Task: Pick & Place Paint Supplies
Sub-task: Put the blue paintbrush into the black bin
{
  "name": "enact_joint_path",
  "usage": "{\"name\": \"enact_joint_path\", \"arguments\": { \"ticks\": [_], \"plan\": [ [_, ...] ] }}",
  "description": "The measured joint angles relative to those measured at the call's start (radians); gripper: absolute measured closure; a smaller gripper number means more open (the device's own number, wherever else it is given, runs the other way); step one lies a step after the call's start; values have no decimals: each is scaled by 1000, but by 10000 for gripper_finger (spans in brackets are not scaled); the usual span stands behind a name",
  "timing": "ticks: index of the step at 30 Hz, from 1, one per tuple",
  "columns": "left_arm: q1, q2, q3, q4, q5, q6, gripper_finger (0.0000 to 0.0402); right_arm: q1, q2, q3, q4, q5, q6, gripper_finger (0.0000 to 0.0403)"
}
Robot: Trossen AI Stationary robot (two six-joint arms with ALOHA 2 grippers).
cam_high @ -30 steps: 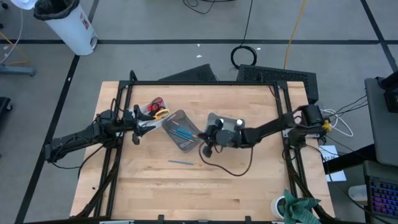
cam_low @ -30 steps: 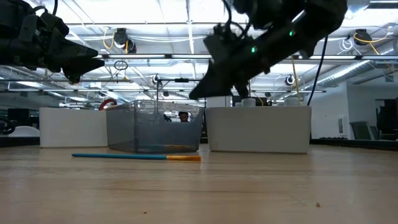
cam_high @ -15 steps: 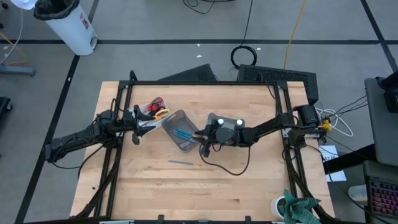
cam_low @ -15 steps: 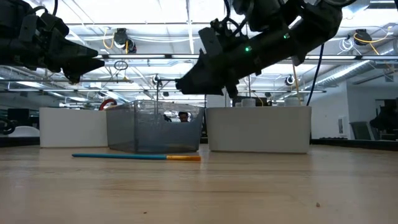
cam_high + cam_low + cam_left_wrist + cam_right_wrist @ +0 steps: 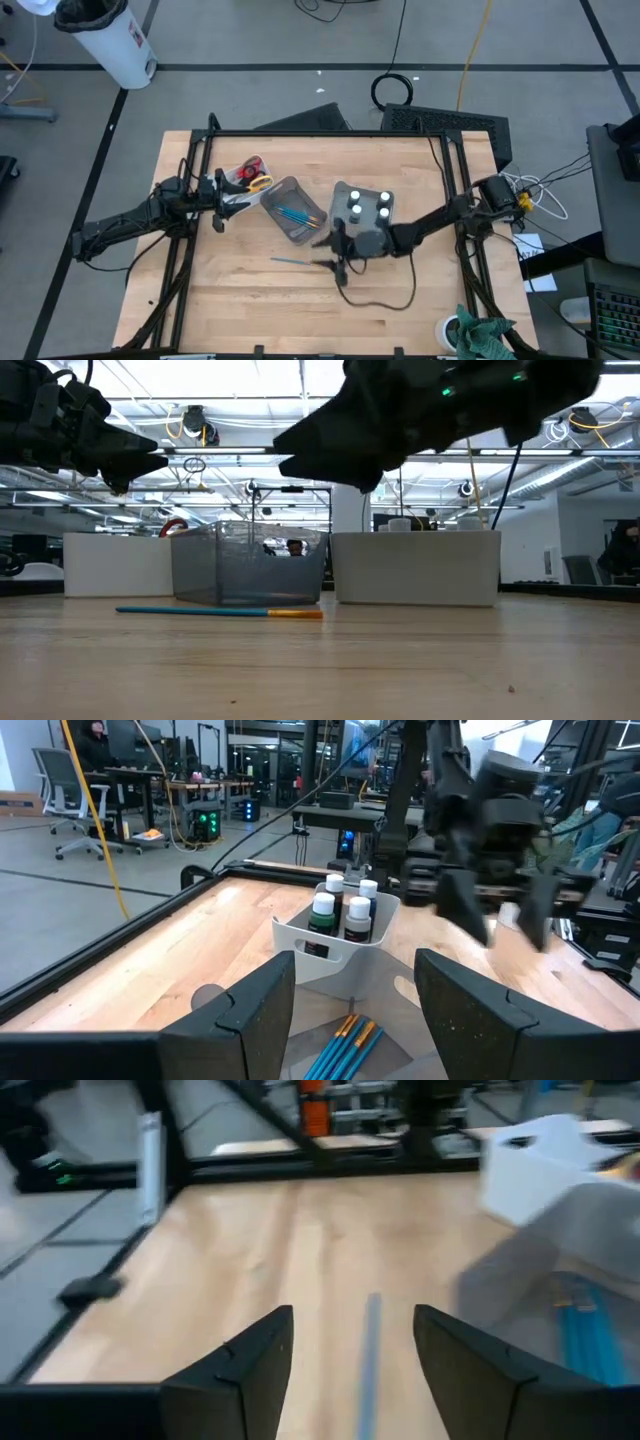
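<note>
Light wooden tabletop (image 5: 420, 310) inside a black metal frame, grey floor around it, a white bin (image 5: 110, 40) at upper left of the high view; low view shows a workshop with ceiling lights behind.

Step in hand, as I judge it: fetching the last loose brush. Thin teal brush with orange tip (image 5: 296, 262) lies flat on the wood, lower centre, just in front of the clear plastic bin (image 5: 275, 192) that holds several blue brushes (image 5: 296, 213). White tub (image 5: 342, 190) at centre carries four small dark bottles with white caps (image 5: 368, 205). Red and yellow scissors (image 5: 250, 175) sit in a container centre left.

Right gripper (image 5: 335, 257) hangs over the table just right of the loose brush, fingers spread, holding nothing; its wrist view shows the brush between them. Left gripper (image 5: 222, 195) waits beside the scissors, fingers apart, empty.

Next move probably calls for lowering straight over the thin handle and pinching close to the wood; it could roll or slip.
</note>
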Motion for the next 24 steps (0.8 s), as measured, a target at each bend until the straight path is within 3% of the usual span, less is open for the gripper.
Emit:
{"name": "enact_joint_path", "arguments": {
  "ticks": [12, 24],
  "plan": [
    [0, 0, 0, 0, 0, 0, 188, 149, 70, -1, -119, 137, 12, 209],
    [0, 0, 0, 0, 0, 0, 188, 99, 267, 161, -348, 126, 72, 234]
  ]
}}
